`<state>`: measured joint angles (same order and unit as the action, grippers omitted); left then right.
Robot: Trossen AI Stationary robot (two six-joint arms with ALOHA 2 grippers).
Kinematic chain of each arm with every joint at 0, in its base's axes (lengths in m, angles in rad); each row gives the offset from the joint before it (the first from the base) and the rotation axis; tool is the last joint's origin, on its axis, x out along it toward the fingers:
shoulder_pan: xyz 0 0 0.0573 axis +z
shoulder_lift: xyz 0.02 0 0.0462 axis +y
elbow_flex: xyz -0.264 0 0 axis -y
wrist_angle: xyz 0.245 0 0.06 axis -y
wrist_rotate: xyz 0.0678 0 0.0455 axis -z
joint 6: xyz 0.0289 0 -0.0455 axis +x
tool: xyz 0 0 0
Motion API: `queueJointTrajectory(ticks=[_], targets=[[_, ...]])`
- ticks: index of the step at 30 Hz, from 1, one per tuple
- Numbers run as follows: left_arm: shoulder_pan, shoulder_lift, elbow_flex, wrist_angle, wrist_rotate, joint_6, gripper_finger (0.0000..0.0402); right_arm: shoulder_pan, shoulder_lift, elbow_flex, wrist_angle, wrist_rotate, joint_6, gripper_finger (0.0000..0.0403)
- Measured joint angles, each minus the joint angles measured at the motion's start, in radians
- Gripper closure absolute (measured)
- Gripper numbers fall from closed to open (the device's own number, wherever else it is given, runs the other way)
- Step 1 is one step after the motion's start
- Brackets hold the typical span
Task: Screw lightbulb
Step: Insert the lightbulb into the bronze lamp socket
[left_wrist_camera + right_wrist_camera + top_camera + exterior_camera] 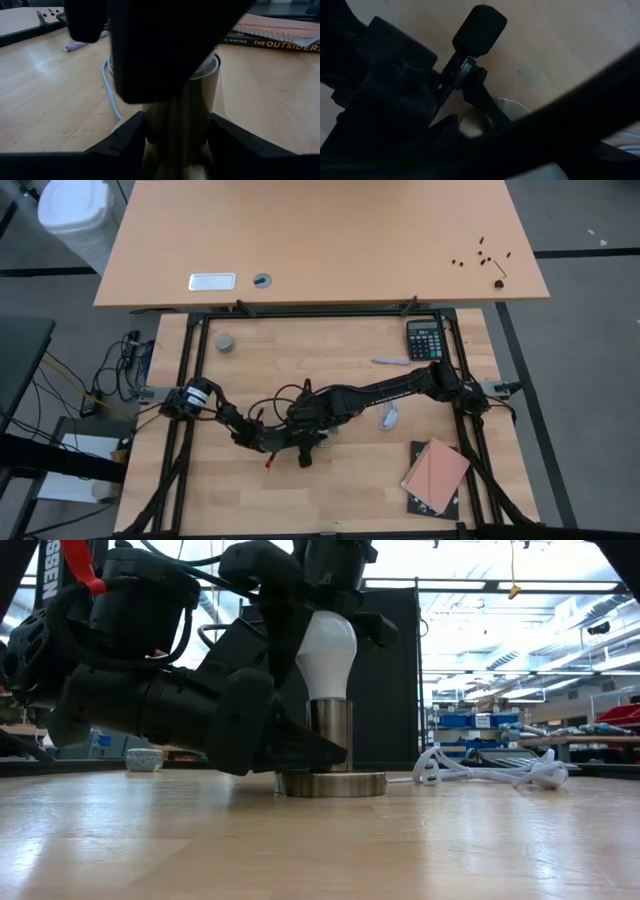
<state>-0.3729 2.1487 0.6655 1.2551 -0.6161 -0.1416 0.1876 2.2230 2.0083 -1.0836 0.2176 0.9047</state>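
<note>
- Smooth white glass, pear-shaped: the lightbulb point(326, 652) stood upright in the brushed-metal socket point(329, 734) of a round silvery base point(331, 783), near the middle of the table.
- The right gripper point(335, 570) came down over the bulb's crown from above; its dark casing hid the top of the glass, and I cannot tell whether its jaws were clamped on the bulb or standing free.
- The left gripper point(176, 135) lay low along the table, its matte black fingers point(127, 137) set either side of the metal socket, closed against the cylinder and bracing it.
- A white cord point(490, 770) lay in loose coils on the table to the right of the base.
- The table point(350, 490) was pale butcher-block wood with visible strips and a soft sheen, edged by a black frame.
- On it: a black calculator point(424, 338) at the far right, a small grey round cap point(225, 342) at the far left, a pen point(390, 361), and a pink notebook point(436, 475) on a dark book at the near right.
- Beyond stood a larger tan desk point(320, 240); the low view showed a bright workshop with shelves and ceiling lights behind.
</note>
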Motion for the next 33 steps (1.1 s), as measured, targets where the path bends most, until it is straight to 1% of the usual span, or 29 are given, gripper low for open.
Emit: queueJointTrajectory(ticks=[6, 13, 15, 19, 23, 28, 30, 33], targets=[[0.000, 0.000, -0.004, 0.002, 0.004, 0.003, 0.0208, -0.001, -0.015, -0.001, 0.011, 0.016, -0.068, 0.0098], [-0.001, 0.000, -0.005, 0.006, 0.004, 0.002, 0.0208, -0.003, -0.035, -0.002, 0.013, 0.019, -0.121, 0.0048], [-0.001, 0.000, -0.005, 0.006, 0.004, 0.002, 0.0208, -0.007, -0.035, -0.002, 0.012, 0.012, -0.126, 0.0035], [-0.001, 0.000, -0.005, 0.006, 0.005, 0.002, 0.0208, -0.023, -0.037, -0.002, 0.012, -0.040, -0.152, 0.0013], [-0.001, -0.001, -0.005, 0.010, 0.006, 0.001, 0.0208, -0.035, -0.037, 0.026, -0.010, -0.065, -0.182, 0.0006], [0.000, -0.002, -0.024, 0.035, 0.003, 0.000, 0.0208, -0.042, -0.037, 0.082, -0.034, -0.066, -0.223, 0.0006], [0.000, 0.001, -0.031, 0.040, 0.008, 0.006, 0.0208, -0.046, -0.043, 0.099, 0.012, -0.052, -0.223, 0.0006], [0.000, 0.000, -0.034, 0.042, 0.008, 0.007, 0.0208, -0.050, -0.046, 0.112, -0.007, -0.046, -0.238, 0.0006]])
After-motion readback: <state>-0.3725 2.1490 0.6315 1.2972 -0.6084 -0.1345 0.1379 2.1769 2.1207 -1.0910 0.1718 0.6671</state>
